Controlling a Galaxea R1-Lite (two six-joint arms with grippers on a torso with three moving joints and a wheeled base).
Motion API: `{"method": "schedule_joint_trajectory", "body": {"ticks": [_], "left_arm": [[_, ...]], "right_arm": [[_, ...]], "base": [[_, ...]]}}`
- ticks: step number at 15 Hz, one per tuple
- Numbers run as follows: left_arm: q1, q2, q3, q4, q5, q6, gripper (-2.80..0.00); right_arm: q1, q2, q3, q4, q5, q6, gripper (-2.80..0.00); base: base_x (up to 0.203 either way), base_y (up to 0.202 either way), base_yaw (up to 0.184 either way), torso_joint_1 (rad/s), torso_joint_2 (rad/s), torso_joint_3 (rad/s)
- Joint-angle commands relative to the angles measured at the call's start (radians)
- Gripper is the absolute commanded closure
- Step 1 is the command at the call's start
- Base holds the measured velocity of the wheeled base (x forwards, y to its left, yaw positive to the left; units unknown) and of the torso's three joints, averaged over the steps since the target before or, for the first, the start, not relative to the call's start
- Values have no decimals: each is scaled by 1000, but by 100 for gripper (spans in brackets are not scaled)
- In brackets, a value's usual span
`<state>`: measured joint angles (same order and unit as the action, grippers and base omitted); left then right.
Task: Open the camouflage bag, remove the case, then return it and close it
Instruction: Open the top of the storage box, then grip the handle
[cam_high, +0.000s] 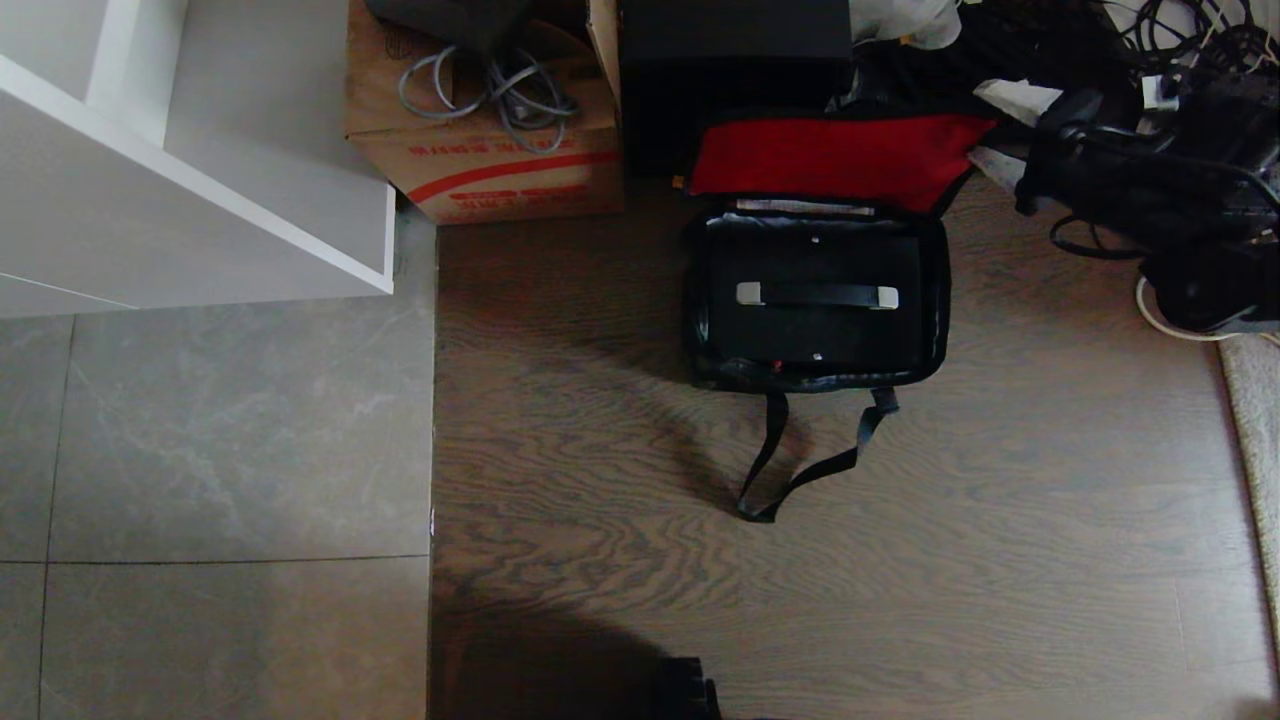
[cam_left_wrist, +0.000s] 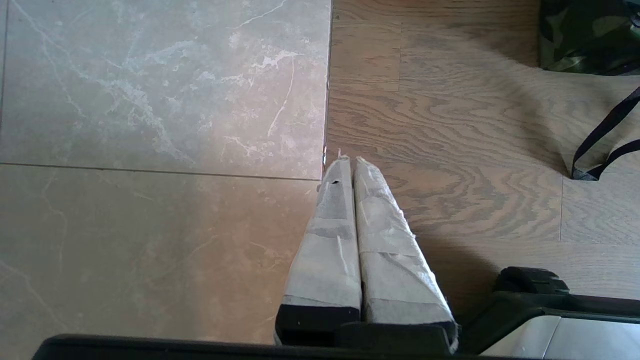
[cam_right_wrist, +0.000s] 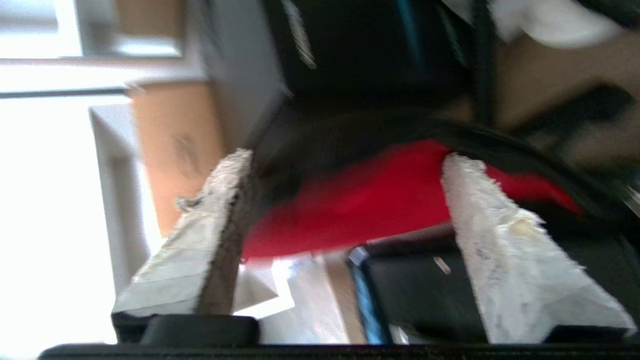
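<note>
Fingers (cam_right_wrist: 480, 240) spread wide and empty, we are hovering our right gripper (cam_right_wrist: 345, 185) near the bag (cam_high: 815, 160), lid open, reaching next for the case (cam_high: 815, 320).

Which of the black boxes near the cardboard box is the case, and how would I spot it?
Start at the brown cardboard box by the white shelf, then go right to the open camouflage bag with its red-lined flap thrown back. The case lies flat inside it. Unlike the taller plain black box behind, it has a black handle with silver ends.
</note>
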<state>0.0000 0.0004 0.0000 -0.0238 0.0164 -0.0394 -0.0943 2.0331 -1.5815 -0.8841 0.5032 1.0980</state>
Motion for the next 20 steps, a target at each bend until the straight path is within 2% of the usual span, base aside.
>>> {"method": "schedule_joint_trajectory", "body": {"ticks": [1, 5, 8, 11, 12, 15, 17, 20], "left_arm": [[0, 1, 11, 0, 0, -1, 0], [0, 1, 11, -1, 0, -1, 0], [0, 1, 11, -1, 0, -1, 0], [0, 0, 11, 1, 0, -1, 0], [0, 0, 11, -1, 0, -1, 0], [0, 0, 11, 0, 0, -1, 0], [0, 0, 11, 0, 0, -1, 0], [0, 0, 11, -1, 0, -1, 0]], "right_arm": [[-3, 56, -88, -14, -2, 39, -280], [-8, 102, -138, -66, -3, 47, -280], [-22, 69, -118, -65, -4, 48, -280], [-36, -38, 56, -60, 14, 54, -280], [-39, -90, 145, -60, 32, 74, 0], [-41, -279, 428, -60, 117, 149, 0], [-36, -432, 631, -58, 190, 164, 0], [-15, -694, 889, -54, 243, 170, 0]], "base": [[0, 0, 0, 0, 0, 0], [0, 0, 0, 0, 0, 0], [0, 0, 0, 0, 0, 0], [0, 0, 0, 0, 0, 0], [0, 0, 0, 0, 0, 0], [0, 0, 0, 0, 0, 0], [0, 0, 0, 0, 0, 0], [0, 0, 0, 0, 0, 0]]}}
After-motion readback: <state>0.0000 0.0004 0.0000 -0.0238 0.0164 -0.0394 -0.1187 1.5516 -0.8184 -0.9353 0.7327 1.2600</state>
